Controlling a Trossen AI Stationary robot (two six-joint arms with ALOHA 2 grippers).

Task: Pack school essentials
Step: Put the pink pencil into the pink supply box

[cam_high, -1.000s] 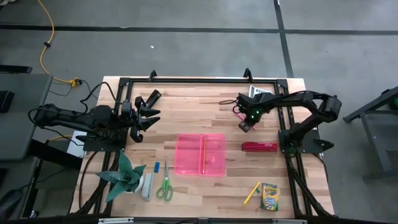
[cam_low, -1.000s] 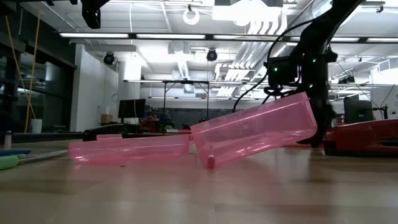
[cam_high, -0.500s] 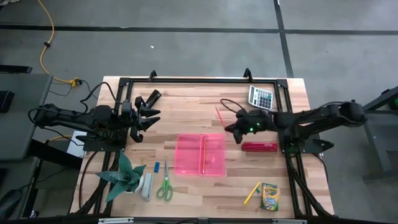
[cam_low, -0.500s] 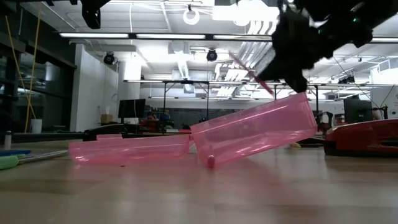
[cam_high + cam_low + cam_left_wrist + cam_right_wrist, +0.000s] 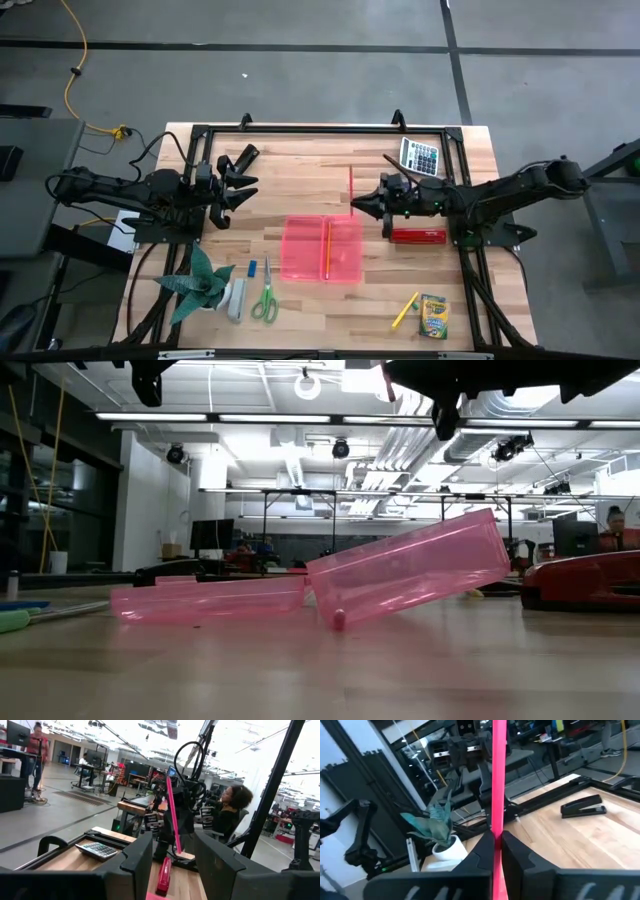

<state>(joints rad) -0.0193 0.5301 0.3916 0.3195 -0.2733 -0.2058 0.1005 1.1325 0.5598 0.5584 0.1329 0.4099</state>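
Note:
My right gripper [image 5: 359, 205] hovers just beyond the far right corner of the open pink pencil case [image 5: 322, 248] and is shut on a red pencil [image 5: 351, 185]. An orange pencil [image 5: 327, 250] lies inside the case. One half of the case rests flat, and the other half [image 5: 405, 565] is tilted up. Green-handled scissors [image 5: 265, 300] and small blue pieces [image 5: 252, 268] lie near the table's near left. A yellow marker [image 5: 405, 310] and the crayon box [image 5: 433, 315] lie at the near right. My left gripper [image 5: 238, 186] waits open at the far left. My right gripper pinches the red pencil's lower part [image 5: 498, 820] between its two fingers [image 5: 480, 851]. The fingers come level from the table's right and lie across the pencil. The pencil stands roughly upright, most of its length above the fingers, lifted clear of the table.
A red stapler [image 5: 417, 236] lies right of the case, under my right arm. A calculator [image 5: 420, 155] sits at the far right and a black stapler [image 5: 243, 158] at the far left. The green paper plant [image 5: 205, 280] stands at the near left. Bare wood lies between case and near edge.
My right gripper has carried the red pencil from the far right of the table toward the pink case. It has tipped from pointing down to level, pointing left, and has risen. The pencil has swung from slanting to roughly upright.

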